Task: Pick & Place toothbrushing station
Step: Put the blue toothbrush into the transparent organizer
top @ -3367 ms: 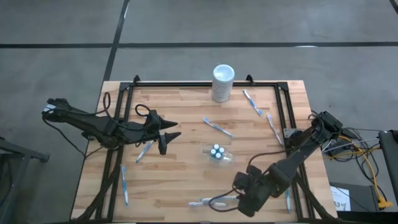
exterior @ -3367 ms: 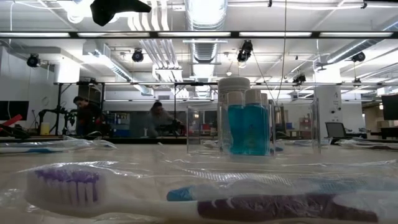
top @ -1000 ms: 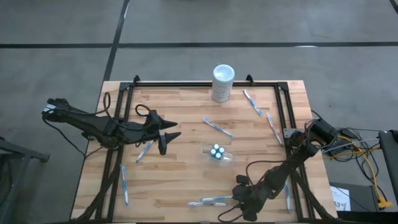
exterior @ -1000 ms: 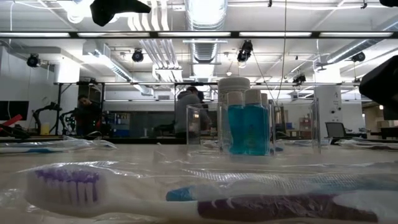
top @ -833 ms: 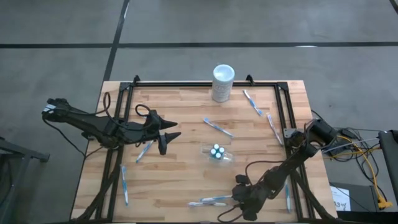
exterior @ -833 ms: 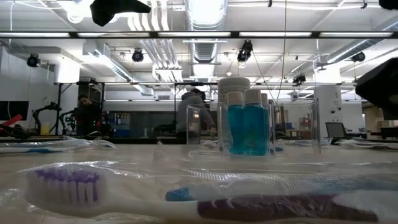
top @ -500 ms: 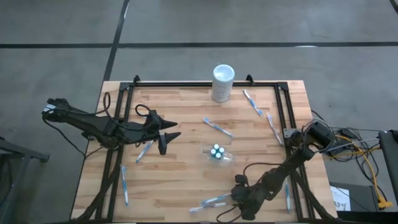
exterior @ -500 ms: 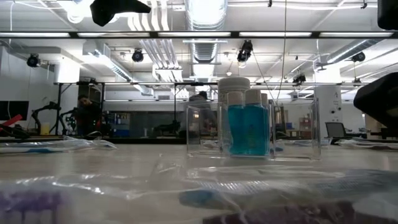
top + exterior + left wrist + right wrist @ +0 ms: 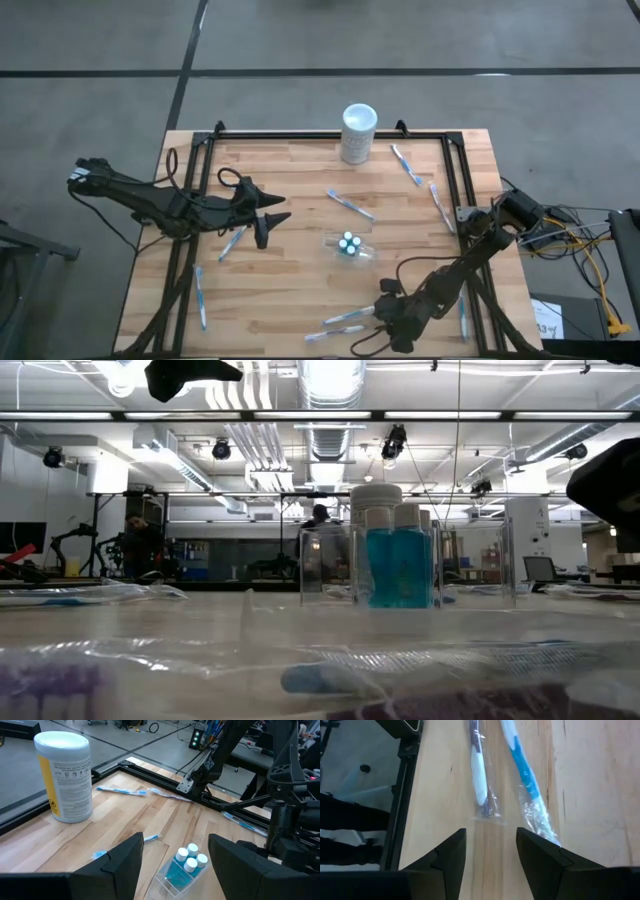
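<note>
Two arms: you have the left one idle over the table's left middle, the right one low at the near edge
Table [image 9: 300, 290]: bare wooden planks in a black frame, flat, so wrapped brushes lie where dropped
White cylinder [image 9: 359, 132]: tall, labelled, standing at the far edge, clear of your work
Left gripper [image 9: 268, 222]: fingers spread wide, holding nothing
Right gripper [image 9: 489, 851]: fingers apart with nothing between them, tips just short of the wrapper ends; they look lined up to straddle a handle
Clear cup [image 9: 348, 246]: small, boxy plastic, mid-table, holding teal-and-white tubes [image 9: 189, 860] upright, probably where you bring the brushes
Near toothbrushes [image 9: 338, 327]: two thin ones in crinkly clear film, lying side by side at the near edge, one blue [image 9: 524, 784], one purple-and-white [image 9: 478, 770]
Other toothbrushes: scattered far right [image 9: 405, 164] and near left [image 9: 200, 297]
</note>
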Controlling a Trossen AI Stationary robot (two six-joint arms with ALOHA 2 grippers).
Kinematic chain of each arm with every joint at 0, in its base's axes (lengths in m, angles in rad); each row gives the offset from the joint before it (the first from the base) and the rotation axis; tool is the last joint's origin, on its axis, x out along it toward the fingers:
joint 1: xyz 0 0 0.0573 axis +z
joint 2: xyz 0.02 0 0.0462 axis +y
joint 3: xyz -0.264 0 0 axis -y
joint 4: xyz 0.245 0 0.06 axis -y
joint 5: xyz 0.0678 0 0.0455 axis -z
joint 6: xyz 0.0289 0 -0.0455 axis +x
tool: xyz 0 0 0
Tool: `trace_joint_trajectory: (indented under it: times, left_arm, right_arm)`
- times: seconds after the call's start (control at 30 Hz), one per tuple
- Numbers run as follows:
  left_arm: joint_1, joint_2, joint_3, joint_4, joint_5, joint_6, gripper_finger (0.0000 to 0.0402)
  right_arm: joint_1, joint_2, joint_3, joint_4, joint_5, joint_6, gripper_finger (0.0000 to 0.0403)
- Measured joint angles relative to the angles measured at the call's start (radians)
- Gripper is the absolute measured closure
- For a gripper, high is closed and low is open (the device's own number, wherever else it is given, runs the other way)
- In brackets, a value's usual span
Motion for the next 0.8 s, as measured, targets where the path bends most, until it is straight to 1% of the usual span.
trace_joint_trajectory:
  times: [0.13, 0.23, 0.43, 0.67, 0.8]
  left_arm:
    - [0.000, 0.000, 0.000, 0.000, 0.000, 0.000, 0.0172]
    - [0.000, 0.000, 0.000, 0.000, 0.000, 0.000, 0.0172]
    - [0.000, 0.000, 0.000, 0.000, 0.000, 0.000, 0.0172]
    - [0.000, 0.000, 0.000, 0.000, 0.000, 0.000, 0.0172]
    - [0.000, 0.000, 0.000, -0.001, 0.000, 0.000, 0.0172]
  right_arm:
    - [0.000, -0.001, 0.000, -0.023, 0.015, 0.001, 0.0234]
    - [0.000, -0.002, 0.000, -0.076, 0.054, 0.002, 0.0231]
    - [-0.001, -0.020, 0.000, -0.170, 0.079, 0.003, 0.0225]
    - [0.000, -0.029, -0.001, -0.185, 0.106, -0.017, 0.0227]
    - [-0.002, -0.027, -0.001, -0.224, 0.137, -0.020, 0.0227]
